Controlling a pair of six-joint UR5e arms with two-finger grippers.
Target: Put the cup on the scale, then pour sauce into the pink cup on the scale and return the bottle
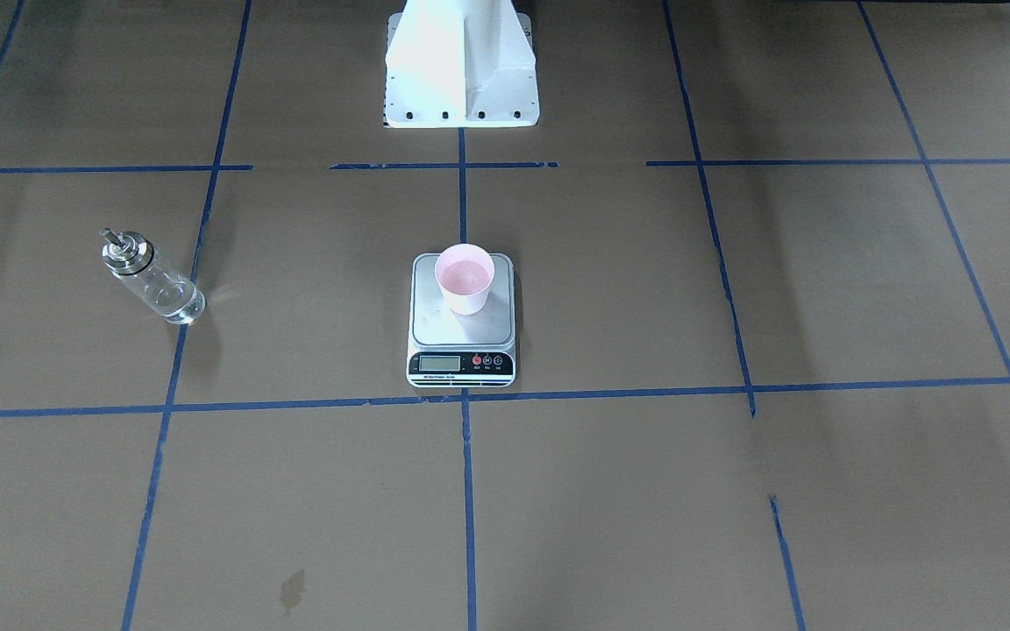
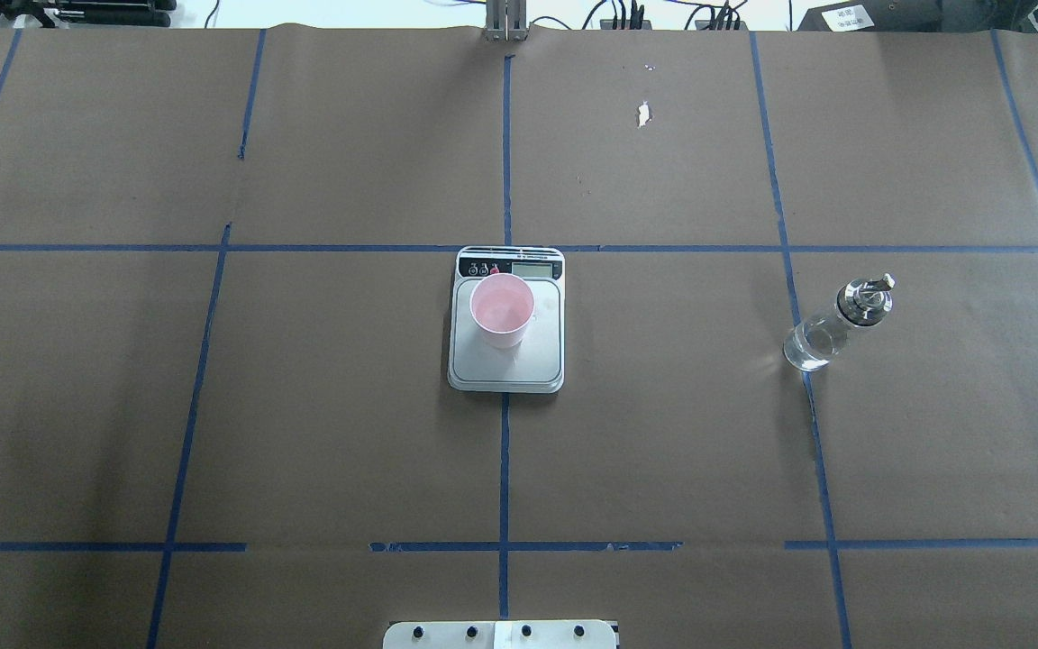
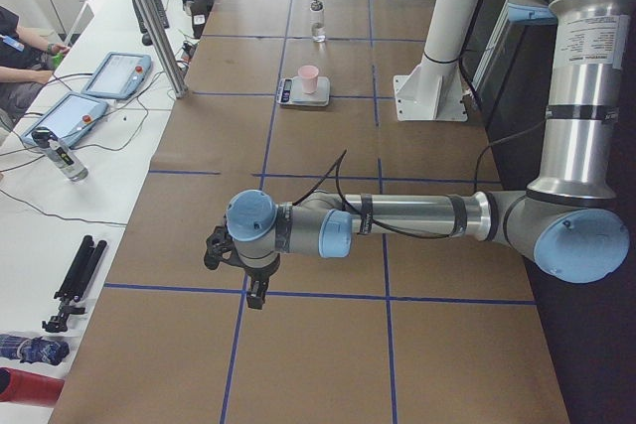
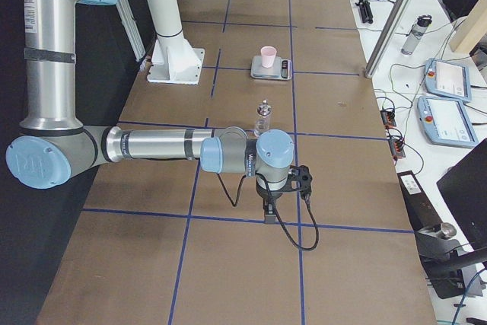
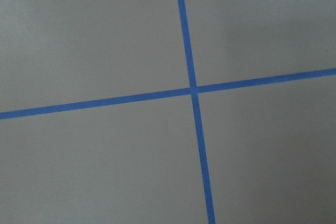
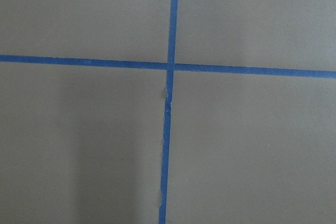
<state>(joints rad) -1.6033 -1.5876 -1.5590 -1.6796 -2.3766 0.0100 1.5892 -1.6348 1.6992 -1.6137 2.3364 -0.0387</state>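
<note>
The pale pink cup [image 1: 465, 279] stands upright on the scale [image 1: 461, 331] at the table's middle; it also shows in the overhead view [image 2: 502, 311] on the scale's [image 2: 519, 368] platform. The clear glass bottle [image 1: 150, 279] [image 2: 834, 329] with its silver collar and spout stands upright on the robot's right side, apart from the scale. The sauce inside is barely visible. My left gripper [image 3: 256, 295] hangs over the paper far from the scale, and so does my right gripper [image 4: 268, 215]. I cannot tell whether either is open or shut. Both wrist views show only paper and tape.
Brown paper with a blue tape grid covers the table. The white robot pedestal [image 1: 461, 70] stands behind the scale. Side benches hold teach pendants [image 3: 114, 74] [image 4: 445, 81] and cables. A metal post [image 3: 149, 17] rises at the table's far edge.
</note>
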